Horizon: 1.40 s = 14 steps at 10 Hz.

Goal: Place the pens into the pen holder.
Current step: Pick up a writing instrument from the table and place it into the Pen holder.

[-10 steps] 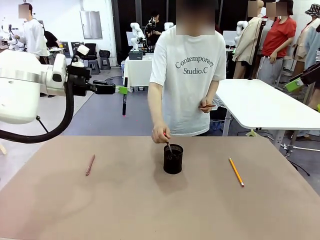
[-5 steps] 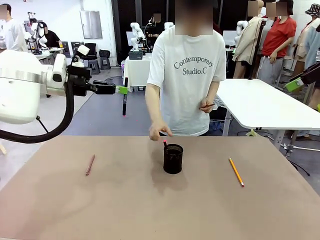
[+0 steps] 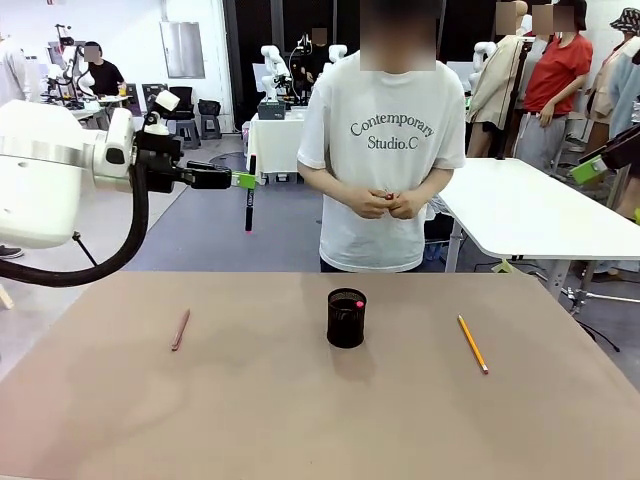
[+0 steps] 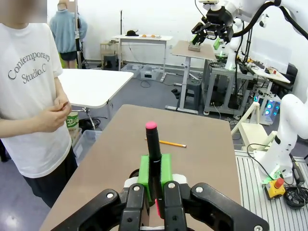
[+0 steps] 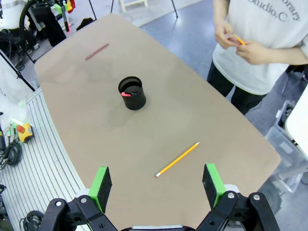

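My left fingers are shut tight on a black pen. I hold it near its upper end, and its pink tip sticks out past my green pads. In the front view these fingers are up in the air at 11 o'clock from the pen holder, and the pen hangs straight down from them.

My right fingers are open wide and hold nothing. They are high over the desk and touch nothing.

The pen holder stands upright in the middle of the desk. A pink-tipped pen is inside it, leaning on the wall. A brown pen lies flat on the desk at 9 o'clock from the holder, well apart from it. A yellow pencil lies flat at 3 o'clock from the holder, also well apart.

The person's hands are together in front of the white shirt, at 12 o'clock from the holder. In my right wrist view they hold a thin orange stick. It is too small to say what it is.
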{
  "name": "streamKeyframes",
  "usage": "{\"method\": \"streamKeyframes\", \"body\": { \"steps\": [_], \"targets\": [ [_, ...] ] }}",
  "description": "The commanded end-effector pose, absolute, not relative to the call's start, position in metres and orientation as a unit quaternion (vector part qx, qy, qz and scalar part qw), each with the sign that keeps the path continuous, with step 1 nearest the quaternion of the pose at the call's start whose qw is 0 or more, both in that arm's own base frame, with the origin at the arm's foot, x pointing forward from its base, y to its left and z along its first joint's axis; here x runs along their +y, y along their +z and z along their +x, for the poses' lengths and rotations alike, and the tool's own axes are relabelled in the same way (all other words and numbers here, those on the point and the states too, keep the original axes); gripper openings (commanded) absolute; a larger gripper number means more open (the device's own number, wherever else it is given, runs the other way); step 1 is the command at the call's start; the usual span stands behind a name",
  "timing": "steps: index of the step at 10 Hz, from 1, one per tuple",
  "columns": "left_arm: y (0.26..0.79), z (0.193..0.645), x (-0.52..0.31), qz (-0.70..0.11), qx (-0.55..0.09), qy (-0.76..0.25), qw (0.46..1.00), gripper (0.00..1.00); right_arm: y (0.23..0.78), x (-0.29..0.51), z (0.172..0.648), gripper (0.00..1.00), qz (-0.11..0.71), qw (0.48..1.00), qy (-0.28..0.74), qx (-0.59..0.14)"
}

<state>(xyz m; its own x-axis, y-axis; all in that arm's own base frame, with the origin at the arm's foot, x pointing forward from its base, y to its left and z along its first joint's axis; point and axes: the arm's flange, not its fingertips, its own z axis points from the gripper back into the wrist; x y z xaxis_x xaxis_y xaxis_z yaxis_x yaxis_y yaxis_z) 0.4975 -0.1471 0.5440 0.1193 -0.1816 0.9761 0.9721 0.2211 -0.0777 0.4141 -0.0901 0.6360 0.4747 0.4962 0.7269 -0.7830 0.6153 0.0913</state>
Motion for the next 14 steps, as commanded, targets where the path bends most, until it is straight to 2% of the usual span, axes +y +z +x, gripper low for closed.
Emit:
{"method": "streamKeyframes", "body": {
  "steps": [1, 14],
  "targets": [
    [0.5453, 0.4965, -0.1469, -0.419, -0.472, -0.468, 0.618, 0.00, 0.6370, -0.0898, 0.4140, 1.00, 0.212, 0.831, 0.386, -0.340],
    [0.5453, 0.4965, -0.1469, -0.419, -0.472, -0.468, 0.618, 0.00, 0.6370, -0.0898, 0.4140, 1.00, 0.212, 0.831, 0.386, -0.340]
  ]
}}
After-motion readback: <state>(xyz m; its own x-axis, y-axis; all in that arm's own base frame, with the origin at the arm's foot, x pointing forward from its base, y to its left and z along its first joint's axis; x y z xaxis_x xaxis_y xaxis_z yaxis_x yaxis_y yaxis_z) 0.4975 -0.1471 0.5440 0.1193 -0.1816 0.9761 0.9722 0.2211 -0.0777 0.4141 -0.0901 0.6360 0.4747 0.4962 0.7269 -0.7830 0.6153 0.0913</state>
